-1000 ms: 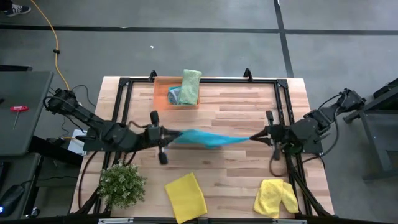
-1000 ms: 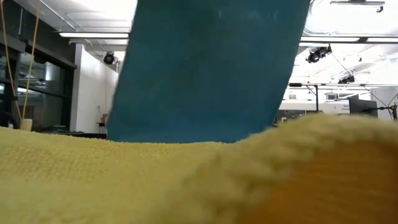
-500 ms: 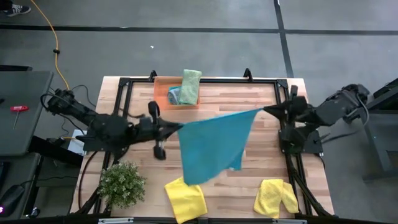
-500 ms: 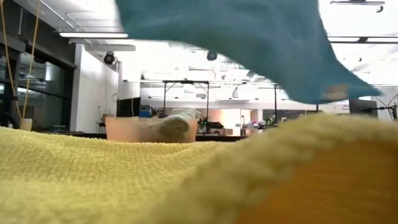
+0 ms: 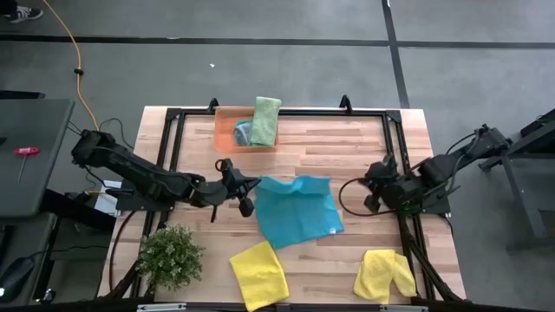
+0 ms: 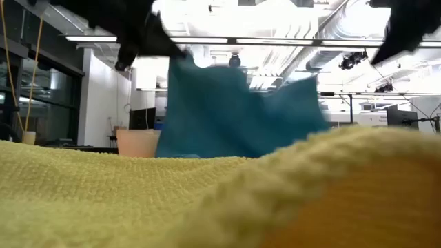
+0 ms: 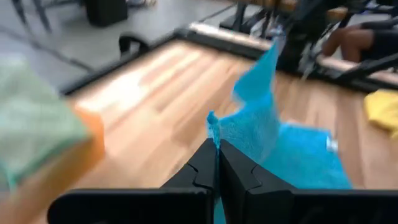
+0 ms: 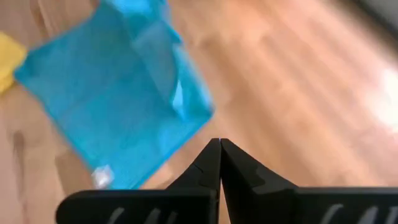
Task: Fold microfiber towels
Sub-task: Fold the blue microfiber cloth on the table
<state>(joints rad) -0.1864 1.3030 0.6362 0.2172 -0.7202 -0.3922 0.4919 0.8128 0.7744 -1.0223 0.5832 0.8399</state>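
L gripper (image 5: 249, 185) is clamped on one corner of the teal towel (image 5: 299, 211); rest of it is still billowing above the table (image 5: 364, 147) just beyond its tips. R gripper (image 5: 362, 184) is closed w/ nothing in it, well off the cloth's far edge. Risk: L pulls alone → towel drags, bunches, fold goes skewed. Yellow towel (image 5: 259, 273) near that edge could get snagged too.
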